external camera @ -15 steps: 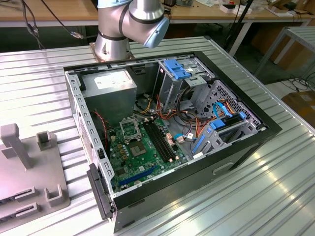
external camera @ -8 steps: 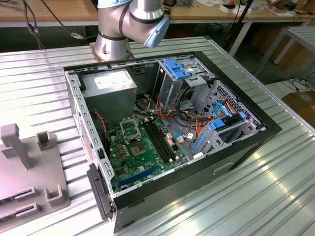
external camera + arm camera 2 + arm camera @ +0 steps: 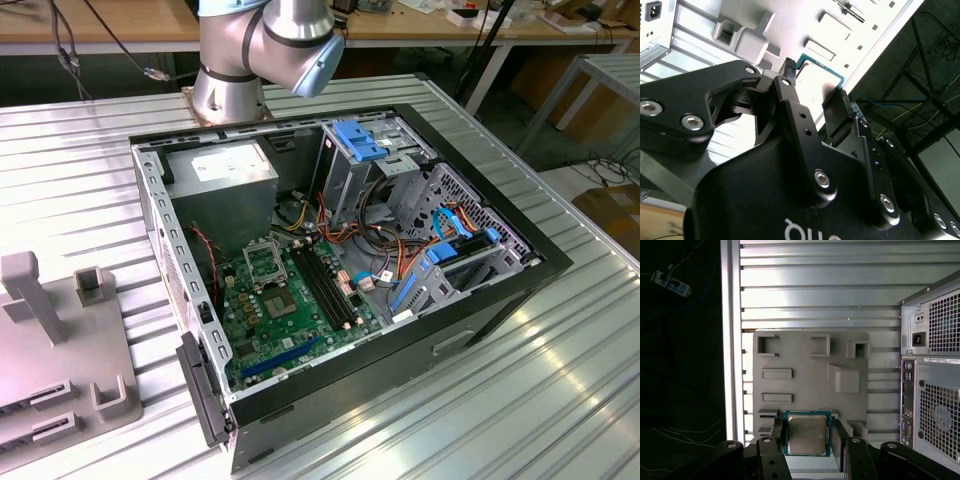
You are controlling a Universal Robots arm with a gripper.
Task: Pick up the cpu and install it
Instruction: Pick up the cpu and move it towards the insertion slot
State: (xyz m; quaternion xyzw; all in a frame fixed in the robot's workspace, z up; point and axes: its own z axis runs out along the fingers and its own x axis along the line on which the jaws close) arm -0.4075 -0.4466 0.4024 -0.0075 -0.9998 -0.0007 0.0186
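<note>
Grasping the cpu point(image 3: 807, 436) by two opposite edges in the hand point(image 3: 807, 421), with its silver-grey top plain in the first wrist view. Seemingly held clear above the grey tray point(image 3: 805, 370), close to an edge of the tabletop point(image 3: 815, 280) and beside the computer case point(image 3: 935, 390).

Dull metal cpu point(image 3: 806, 435), ribbed metal table point(image 3: 815, 290)

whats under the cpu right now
The cpu, held in the pincer, hangs over the grey tray on the ribbed metal table. The tray spot directly beneath it is covered by the chip.
</note>
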